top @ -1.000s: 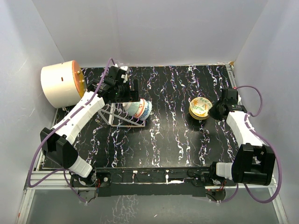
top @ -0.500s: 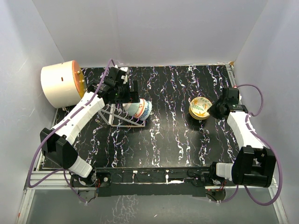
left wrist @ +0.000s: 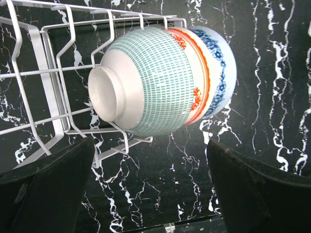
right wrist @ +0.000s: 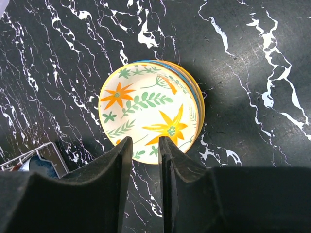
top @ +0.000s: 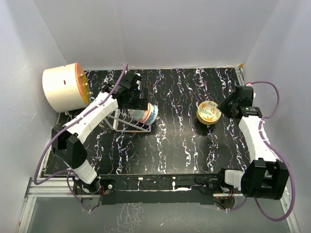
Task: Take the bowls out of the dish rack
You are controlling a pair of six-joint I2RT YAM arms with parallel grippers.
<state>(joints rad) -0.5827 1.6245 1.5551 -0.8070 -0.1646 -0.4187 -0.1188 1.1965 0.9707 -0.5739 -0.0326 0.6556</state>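
Three bowls nest on their sides at the right end of the wire dish rack (top: 120,124): a pale teal one, a red-trimmed white one and a blue one (top: 147,113). In the left wrist view the teal bowl (left wrist: 160,82) faces foot-first among the rack's wires (left wrist: 43,87). My left gripper (top: 138,100) hovers over these bowls, open wide and empty (left wrist: 150,145). A stack of bowls (top: 208,112), its top one yellow with orange flowers (right wrist: 150,111), stands on the table at the right. My right gripper (top: 226,108) is above the stack's right edge, its jaws a narrow gap apart and empty (right wrist: 146,141).
A large cream-and-orange cylinder (top: 64,87) lies at the back left, close to the rack. White walls enclose the black marbled table (top: 175,141) on three sides. A corner of the rack shows in the right wrist view (right wrist: 29,158).
My left gripper has turned a little over the bowls in the rack. My right gripper has drawn back and up from the stack of bowls.
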